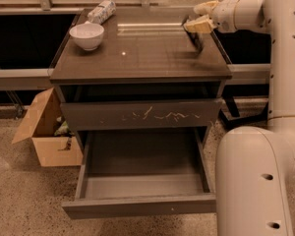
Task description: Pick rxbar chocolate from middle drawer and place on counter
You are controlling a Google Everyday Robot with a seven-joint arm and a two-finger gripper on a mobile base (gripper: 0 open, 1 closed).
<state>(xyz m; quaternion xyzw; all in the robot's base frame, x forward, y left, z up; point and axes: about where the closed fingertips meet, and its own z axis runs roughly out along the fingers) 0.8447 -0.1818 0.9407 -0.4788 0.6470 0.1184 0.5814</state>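
Observation:
My gripper (198, 24) is at the back right of the counter (137, 55), reaching in from the right. It is opening to release the rxbar chocolate (195, 37), a dark flat bar that is just below the fingers with its lower end at or just above the counter top. The middle drawer (137, 206) is pulled wide open below, and its inside shows no objects.
A white bowl (86, 35) and a pale tubular packet (101, 11) sit at the counter's back left. A shut drawer front with whitish scratches (142, 114) is above the open drawer. An open cardboard box (44, 132) stands on the floor at left. My white base (258, 181) is at the drawer's right.

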